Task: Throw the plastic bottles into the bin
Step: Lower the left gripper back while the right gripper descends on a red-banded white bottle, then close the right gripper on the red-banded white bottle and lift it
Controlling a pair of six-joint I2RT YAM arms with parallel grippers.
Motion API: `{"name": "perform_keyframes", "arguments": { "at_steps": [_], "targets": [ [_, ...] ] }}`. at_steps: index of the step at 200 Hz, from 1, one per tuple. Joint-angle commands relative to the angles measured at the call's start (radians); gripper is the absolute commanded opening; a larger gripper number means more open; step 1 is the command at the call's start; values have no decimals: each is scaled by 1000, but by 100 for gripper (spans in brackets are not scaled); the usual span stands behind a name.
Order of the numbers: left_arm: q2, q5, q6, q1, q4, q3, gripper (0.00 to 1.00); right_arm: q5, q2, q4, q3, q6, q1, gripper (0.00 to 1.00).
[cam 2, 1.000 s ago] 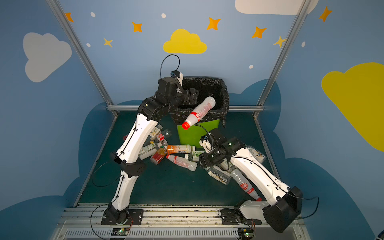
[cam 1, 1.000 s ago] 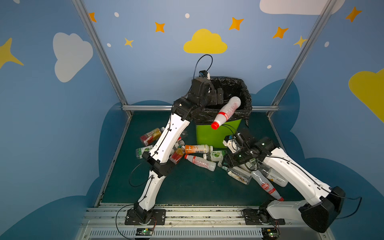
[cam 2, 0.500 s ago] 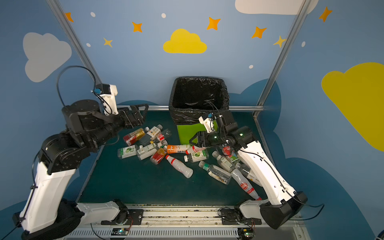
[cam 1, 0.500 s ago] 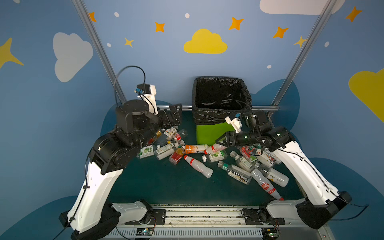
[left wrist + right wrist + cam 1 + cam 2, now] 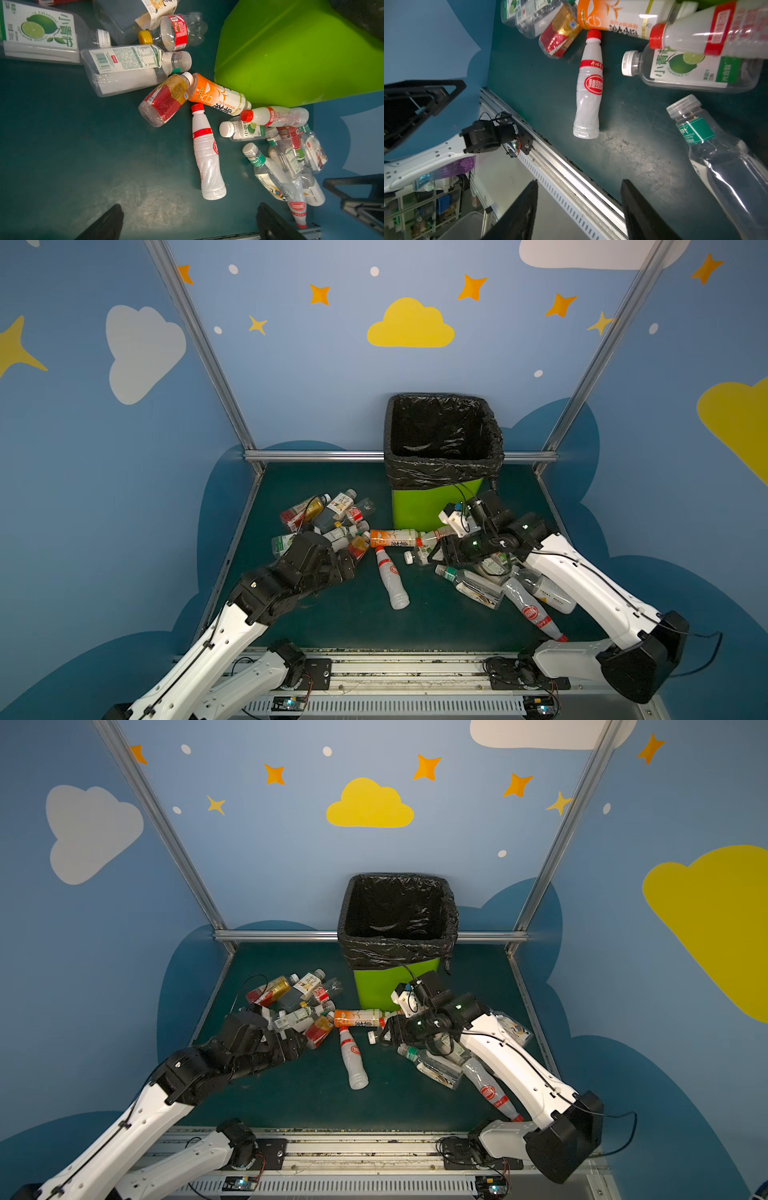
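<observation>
Many crumpled bottles [image 5: 390,578] nr tapered bin [image 5: 419,506]

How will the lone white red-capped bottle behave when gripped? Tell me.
The white bottle looks dented, so probably light and yielding under squeezing. Lying on its round side on the mat, it may roll if nudged.

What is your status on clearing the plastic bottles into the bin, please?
Left gripper open, empty, well above the table. Right gripper open, empty, near the bin. Plastic bottles scattered on the table, none held. Bin mouth unobstructed.
</observation>
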Motion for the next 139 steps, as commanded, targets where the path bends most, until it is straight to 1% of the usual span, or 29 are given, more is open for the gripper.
{"name": "perform_keyframes", "arguments": {
  "at_steps": [1,28,52,79,139],
  "targets": [
    [-20,-10,-106,2,72,-88,100,98,-5,4,-24,0,90,66],
    [-28,-15,-141,1,126,-170,100,171,79,73,-24,60,198,69],
    [-21,-20,-136,1,124,-187,100,250,177,97,14,108,250,71],
    [-35,-36,-112,2,94,-175,100,337,293,75,71,124,281,70],
    [-91,-49,-88,7,50,-191,100,367,529,40,217,79,304,69]
  ]
}}
